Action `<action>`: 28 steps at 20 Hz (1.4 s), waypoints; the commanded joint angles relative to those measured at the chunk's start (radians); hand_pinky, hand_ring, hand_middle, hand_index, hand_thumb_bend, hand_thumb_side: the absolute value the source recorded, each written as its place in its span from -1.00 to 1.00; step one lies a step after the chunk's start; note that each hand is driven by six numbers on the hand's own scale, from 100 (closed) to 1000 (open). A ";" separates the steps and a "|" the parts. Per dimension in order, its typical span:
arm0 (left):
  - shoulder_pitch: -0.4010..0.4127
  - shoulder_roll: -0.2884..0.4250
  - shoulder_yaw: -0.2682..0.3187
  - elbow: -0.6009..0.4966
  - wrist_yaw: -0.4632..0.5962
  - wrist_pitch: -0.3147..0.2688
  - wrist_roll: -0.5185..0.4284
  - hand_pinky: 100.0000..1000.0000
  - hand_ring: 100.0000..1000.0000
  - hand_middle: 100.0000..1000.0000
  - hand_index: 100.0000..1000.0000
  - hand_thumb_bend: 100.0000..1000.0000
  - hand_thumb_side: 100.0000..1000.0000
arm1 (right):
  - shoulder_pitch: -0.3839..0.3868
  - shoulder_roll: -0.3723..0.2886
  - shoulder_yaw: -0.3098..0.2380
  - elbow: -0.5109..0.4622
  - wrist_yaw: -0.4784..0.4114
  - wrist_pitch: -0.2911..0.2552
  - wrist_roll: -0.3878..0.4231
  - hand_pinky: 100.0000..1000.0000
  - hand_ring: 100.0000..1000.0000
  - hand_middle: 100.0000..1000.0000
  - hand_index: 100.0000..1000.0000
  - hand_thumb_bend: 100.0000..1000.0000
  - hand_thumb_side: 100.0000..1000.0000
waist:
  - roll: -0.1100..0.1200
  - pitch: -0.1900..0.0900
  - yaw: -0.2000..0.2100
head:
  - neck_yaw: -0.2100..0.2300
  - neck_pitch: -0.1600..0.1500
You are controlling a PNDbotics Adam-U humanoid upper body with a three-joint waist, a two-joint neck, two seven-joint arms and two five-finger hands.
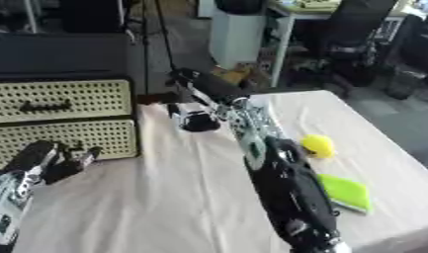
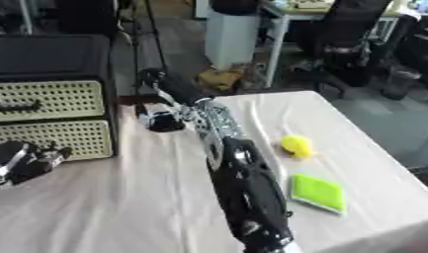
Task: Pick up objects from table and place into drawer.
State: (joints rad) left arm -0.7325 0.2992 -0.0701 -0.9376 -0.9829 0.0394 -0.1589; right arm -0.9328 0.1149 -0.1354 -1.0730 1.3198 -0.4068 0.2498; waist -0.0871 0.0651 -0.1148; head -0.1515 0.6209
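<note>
Fingers of your left hand look curled at the far left of the table (image 1: pixel 165 197) by the drawer unit (image 1: pixel 61 116), though around what I cannot tell, while the yellow object (image 1: pixel 318 146), probably light and slippery-round, wants grasping across its middle

Work table (image 1: pixel 165 197) covered in pale cloth, running askew toward upper right. Beyond its far edge: grey floor (image 1: pixel 191 34), somewhat cluttered. White cabinet or bin (image 1: pixel 237 37) stands near centre back. To its right, a light-coloured desk (image 2: pixel 290 12) with a white leg; black office chair (image 2: pixel 351 29) pushed in beside it. Thin black stand poles (image 1: pixel 148 44) rise at upper left of centre. Small tan object (image 2: pixel 217 78) on floor near table corner. Lighting even, daylight-like.
</note>
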 commanded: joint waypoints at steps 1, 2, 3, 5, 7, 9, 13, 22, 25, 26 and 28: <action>-0.023 0.019 0.005 -0.055 0.043 -0.009 0.019 -1.00 -0.87 -0.57 0.40 -0.17 1.00 | -0.021 -0.009 -0.002 -0.030 0.002 -0.002 0.001 0.93 0.97 0.82 0.72 -1.00 -0.26 | 0.007 -0.012 -0.001 | 0.001 -0.012; -0.015 0.022 0.001 -0.079 0.059 -0.014 0.013 -1.00 -0.87 -0.58 0.40 -0.18 1.00 | -0.019 -0.011 -0.002 -0.031 0.001 -0.002 0.002 0.93 0.97 0.82 0.72 -1.00 -0.26 | 0.008 -0.013 0.001 | 0.001 -0.013; -0.003 0.027 -0.004 -0.112 0.076 -0.020 0.003 -1.00 -0.87 -0.58 0.40 -0.18 1.00 | -0.017 -0.014 -0.003 -0.033 0.000 -0.002 0.003 0.93 0.96 0.82 0.72 -1.00 -0.26 | 0.009 -0.013 0.005 | -0.001 -0.014; 0.031 0.045 -0.015 -0.201 0.112 -0.035 -0.023 -1.00 -0.87 -0.58 0.39 -0.19 1.00 | -0.012 -0.023 -0.005 -0.037 -0.002 0.000 0.006 0.93 0.96 0.82 0.72 -1.00 -0.26 | 0.014 -0.016 0.014 | -0.005 -0.014; 0.077 0.071 -0.024 -0.313 0.155 -0.045 -0.049 -1.00 -0.87 -0.58 0.38 -0.18 1.00 | -0.006 -0.033 -0.007 -0.041 -0.005 0.001 0.007 0.93 0.97 0.82 0.72 -1.00 -0.26 | 0.018 -0.020 0.023 | -0.010 -0.013; 0.139 0.107 -0.026 -0.450 0.209 -0.049 -0.069 -1.00 -0.87 -0.58 0.38 -0.16 1.00 | 0.002 -0.043 -0.008 -0.048 -0.009 0.002 0.006 0.93 0.97 0.82 0.72 -1.00 -0.26 | 0.023 -0.024 0.034 | -0.016 -0.012; 0.271 0.194 0.006 -0.732 0.311 -0.019 -0.081 -1.00 -0.86 -0.58 0.37 -0.11 1.00 | 0.019 -0.073 -0.011 -0.070 -0.024 0.008 0.003 0.92 0.96 0.82 0.72 -1.00 -0.26 | 0.034 -0.036 0.057 | -0.027 -0.006; 0.537 0.321 0.151 -1.052 0.399 0.081 -0.046 -1.00 -0.85 -0.58 0.37 -0.11 1.00 | 0.076 -0.152 -0.027 -0.149 -0.086 0.041 -0.005 0.92 0.96 0.81 0.72 -1.00 -0.27 | 0.050 -0.060 0.108 | -0.036 0.013; 0.592 0.303 0.171 -1.061 0.412 0.085 -0.057 -1.00 -0.86 -0.58 0.37 -0.14 1.00 | 0.086 -0.166 -0.030 -0.177 -0.109 0.051 -0.005 0.92 0.96 0.80 0.72 -1.00 -0.27 | 0.047 -0.060 0.112 | -0.038 0.018; 0.605 0.293 0.177 -1.062 0.413 0.086 -0.062 -1.00 -0.86 -0.58 0.37 -0.14 1.00 | 0.089 -0.172 -0.032 -0.184 -0.115 0.054 -0.005 0.92 0.96 0.80 0.72 -1.00 -0.28 | 0.046 -0.061 0.114 | -0.042 0.019; 0.623 0.278 0.188 -1.062 0.412 0.088 -0.066 -1.00 -0.86 -0.58 0.37 -0.14 1.00 | 0.093 -0.178 -0.034 -0.195 -0.125 0.060 -0.004 0.92 0.96 0.80 0.72 -1.00 -0.28 | 0.044 -0.061 0.118 | -0.043 0.017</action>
State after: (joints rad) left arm -0.1045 0.5680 0.0975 -1.9797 -0.5736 0.1255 -0.2208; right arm -0.8252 -0.0380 -0.1620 -1.2364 1.2086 -0.3529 0.2479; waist -0.0464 0.0156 0.0028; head -0.1910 0.6319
